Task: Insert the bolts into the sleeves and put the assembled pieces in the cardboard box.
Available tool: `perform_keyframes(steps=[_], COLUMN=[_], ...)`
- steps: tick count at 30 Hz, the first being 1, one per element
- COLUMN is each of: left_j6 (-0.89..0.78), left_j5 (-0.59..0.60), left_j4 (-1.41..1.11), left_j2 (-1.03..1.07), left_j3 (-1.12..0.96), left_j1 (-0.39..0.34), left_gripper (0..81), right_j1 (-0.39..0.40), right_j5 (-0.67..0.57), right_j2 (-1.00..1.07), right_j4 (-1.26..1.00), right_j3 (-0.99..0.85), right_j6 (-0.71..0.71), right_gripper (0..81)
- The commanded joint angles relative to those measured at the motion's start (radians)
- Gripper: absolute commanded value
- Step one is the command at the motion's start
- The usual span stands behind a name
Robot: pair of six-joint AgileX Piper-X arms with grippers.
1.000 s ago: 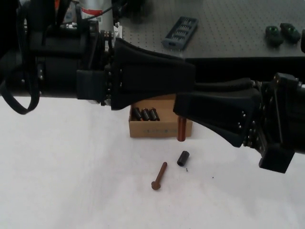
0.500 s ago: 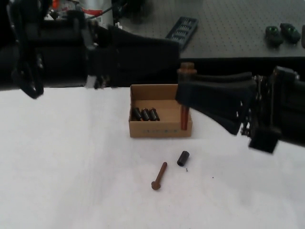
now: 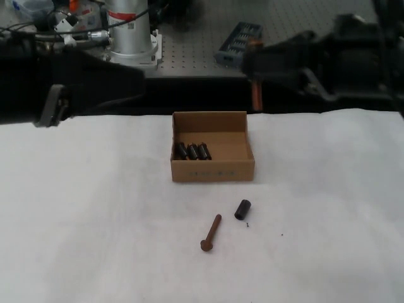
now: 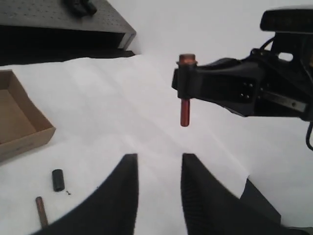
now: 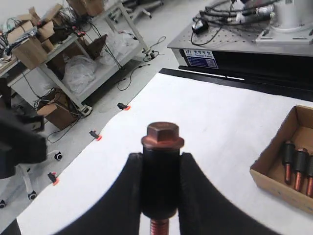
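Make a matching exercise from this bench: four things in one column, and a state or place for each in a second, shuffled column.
1. loose bolt
2. loose sleeve
3. box
4. right gripper

A. shut on a sleeved bolt
B. holds three assembled pieces
C. copper, lying on the cloth
D. black, on the cloth

Pairs: 1-C, 2-D, 3-B, 4-A

Bright, even light; the white cloth (image 3: 95, 240) glares, shadows faint.
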Motion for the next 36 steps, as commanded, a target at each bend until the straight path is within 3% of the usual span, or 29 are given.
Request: perform_keyframes(steps=[1, 5, 22, 36], left_j6=[0.004, 0.03, 0.236, 0.252], left_j5=[-0.003, -0.003, -0.014, -0.014], left_j4=[0.016, 0.04, 0.279, 0.324], left_j2=[-0.01, -0.01, -0.01, -0.01], left_j3=[-0.005, -0.005, -0.005, -0.005], left_j1=[0.022, 0.046, 0.055, 0.055], left_gripper=[10.9, 4.1, 4.1, 4.1], right_j1=[-0.006, -0.006, -0.01, -0.048], right_j5=[-0.003, 0.059, 0.179, 0.244], right_j2=[0.018, 0.171, 0.723, 0.884], right_j4=[0.056, 0.138, 0.389, 0.505], right_j3=[-0.112, -0.264, -0.757, -0.839], right_j6=[-0.006, -0.006, -0.015, -0.03], right_gripper=[2.8, 2.8, 2.8, 2.8])
